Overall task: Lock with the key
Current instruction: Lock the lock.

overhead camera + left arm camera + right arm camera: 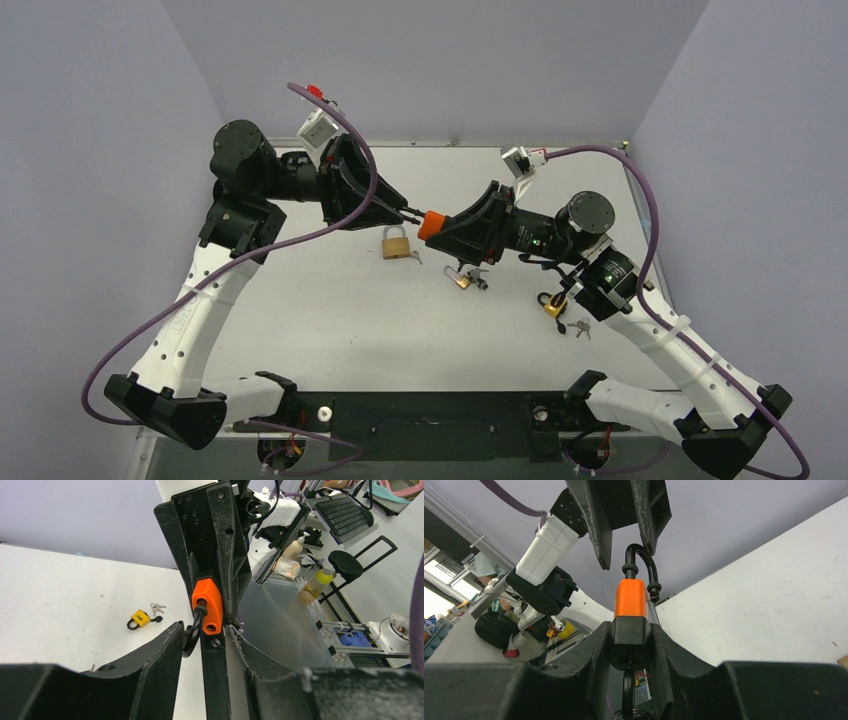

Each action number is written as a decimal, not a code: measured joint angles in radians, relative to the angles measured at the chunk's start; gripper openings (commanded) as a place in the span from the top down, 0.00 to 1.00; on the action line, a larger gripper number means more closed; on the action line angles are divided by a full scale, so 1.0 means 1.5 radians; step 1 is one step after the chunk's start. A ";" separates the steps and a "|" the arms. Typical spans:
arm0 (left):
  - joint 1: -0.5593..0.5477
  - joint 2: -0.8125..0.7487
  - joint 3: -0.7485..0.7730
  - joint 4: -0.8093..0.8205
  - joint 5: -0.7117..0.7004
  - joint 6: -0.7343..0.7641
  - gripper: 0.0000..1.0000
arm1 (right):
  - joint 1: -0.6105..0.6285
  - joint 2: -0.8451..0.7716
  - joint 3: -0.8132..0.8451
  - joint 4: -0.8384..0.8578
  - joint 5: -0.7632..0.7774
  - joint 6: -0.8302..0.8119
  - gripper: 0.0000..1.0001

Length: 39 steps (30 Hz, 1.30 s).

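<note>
— Right gripper (630,632) first: what is it doing?
— Pinching an orange padlock (631,597) by its body, one finger on each side. The lock is held in the air above the white table (330,310), about midway between the two arms.
— Which way does the lock point?
— Its long axis lies nearly level, running across the table from the right arm toward the left. The black shackle (640,550) leads, aimed at the left arm. The bottom end sits back between the right gripper's fingers.
— And the left gripper (408,212)?
— It meets the lock head-on. Its fingers are spread a little, one on either side of the shackle's bend, with a sliver of gap showing on one side. I cannot tell whether the other finger touches the metal.
— Is the shackle pushed in?
— One leg enters the orange body. The other seems to end beside it, though I cannot be sure.
— Anything else about?
— A brass padlock (396,243) lies on the table near the left gripper's tips. A yellow padlock (553,305) with keys (580,327) lies close to the right arm.
</note>
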<state>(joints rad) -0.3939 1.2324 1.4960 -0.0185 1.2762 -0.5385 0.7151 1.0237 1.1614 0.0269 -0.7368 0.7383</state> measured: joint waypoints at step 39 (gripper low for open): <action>-0.037 0.004 -0.042 -0.051 -0.130 -0.035 1.00 | 0.010 -0.018 0.011 -0.092 0.088 -0.101 1.00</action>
<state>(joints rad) -0.4496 1.2381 1.4326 -0.0952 1.0813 -0.5911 0.7307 0.9974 1.1778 -0.1108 -0.6044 0.5873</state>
